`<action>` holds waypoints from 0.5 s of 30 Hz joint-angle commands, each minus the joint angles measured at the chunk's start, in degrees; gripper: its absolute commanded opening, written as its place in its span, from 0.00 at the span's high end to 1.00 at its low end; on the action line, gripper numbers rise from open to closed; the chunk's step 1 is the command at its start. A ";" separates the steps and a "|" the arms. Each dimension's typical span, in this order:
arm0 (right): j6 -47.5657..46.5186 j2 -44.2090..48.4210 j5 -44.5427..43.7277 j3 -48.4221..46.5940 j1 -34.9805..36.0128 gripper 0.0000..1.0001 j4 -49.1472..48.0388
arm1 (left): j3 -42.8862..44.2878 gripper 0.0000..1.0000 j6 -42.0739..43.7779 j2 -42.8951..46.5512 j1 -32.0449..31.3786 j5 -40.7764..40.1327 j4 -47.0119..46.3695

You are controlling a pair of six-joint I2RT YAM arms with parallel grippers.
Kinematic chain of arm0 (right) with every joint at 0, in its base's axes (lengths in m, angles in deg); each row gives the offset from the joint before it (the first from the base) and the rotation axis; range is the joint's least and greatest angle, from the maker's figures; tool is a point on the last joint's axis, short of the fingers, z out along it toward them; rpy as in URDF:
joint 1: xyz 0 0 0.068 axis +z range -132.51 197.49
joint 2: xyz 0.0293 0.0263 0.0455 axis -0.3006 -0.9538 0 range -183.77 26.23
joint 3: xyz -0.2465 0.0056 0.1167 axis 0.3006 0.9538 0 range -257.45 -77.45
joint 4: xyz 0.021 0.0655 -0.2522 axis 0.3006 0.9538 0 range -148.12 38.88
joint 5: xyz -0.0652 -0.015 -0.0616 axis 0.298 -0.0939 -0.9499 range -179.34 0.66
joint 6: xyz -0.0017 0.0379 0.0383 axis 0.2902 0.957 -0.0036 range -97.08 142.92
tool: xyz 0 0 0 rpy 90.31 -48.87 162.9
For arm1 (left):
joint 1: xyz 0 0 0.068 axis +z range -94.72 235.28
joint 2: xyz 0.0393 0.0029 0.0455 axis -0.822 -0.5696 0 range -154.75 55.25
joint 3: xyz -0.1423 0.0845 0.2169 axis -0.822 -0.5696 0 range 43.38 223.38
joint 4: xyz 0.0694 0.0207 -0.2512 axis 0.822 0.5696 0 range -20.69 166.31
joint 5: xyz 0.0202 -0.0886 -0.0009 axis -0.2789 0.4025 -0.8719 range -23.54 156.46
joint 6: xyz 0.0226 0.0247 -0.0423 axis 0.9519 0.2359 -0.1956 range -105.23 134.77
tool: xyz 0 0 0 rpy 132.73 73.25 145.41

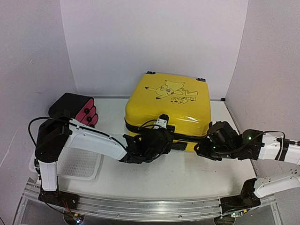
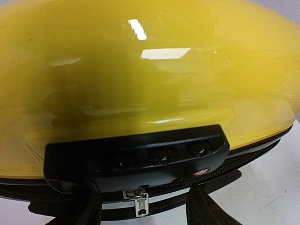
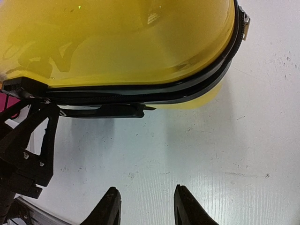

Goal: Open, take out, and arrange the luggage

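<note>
The closed suitcase [image 1: 166, 105] is lying flat on the table [image 1: 187, 173], the left gripper [image 2: 150, 211] is straddling its zipper pull [image 2: 139, 202] with jaws apart, the right gripper [image 3: 146, 206] is hovering parted and empty nearby, and a shallow pinch risks slipping off that small pull

The luggage [image 1: 166, 105] lies on the table [image 1: 187, 173], case [image 1: 72, 108] and basket [image 1: 79, 164] to its left.

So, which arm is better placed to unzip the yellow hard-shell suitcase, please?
Left: the left gripper is open at the black lock of the yellow hard-shell suitcase, silver zipper pull between its fingers; the right gripper hovers over white table.
</note>
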 commanded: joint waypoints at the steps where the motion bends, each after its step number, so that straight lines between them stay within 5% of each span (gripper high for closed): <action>1: -0.06 1.75 -0.87 -1.12 -0.10 0.60 0.06 | 4.17 0.38 -1.79 -2.21 -0.06 -4.59 4.35; 8: 0.02 4.06 -1.44 0.11 -0.09 0.60 0.83 | 3.95 0.47 -3.05 -2.40 0.04 -6.70 6.85; 15: -0.06 6.49 -2.76 0.89 -0.06 0.60 2.21 | 0.71 0.79 -0.42 0.37 1.44 -3.64 6.58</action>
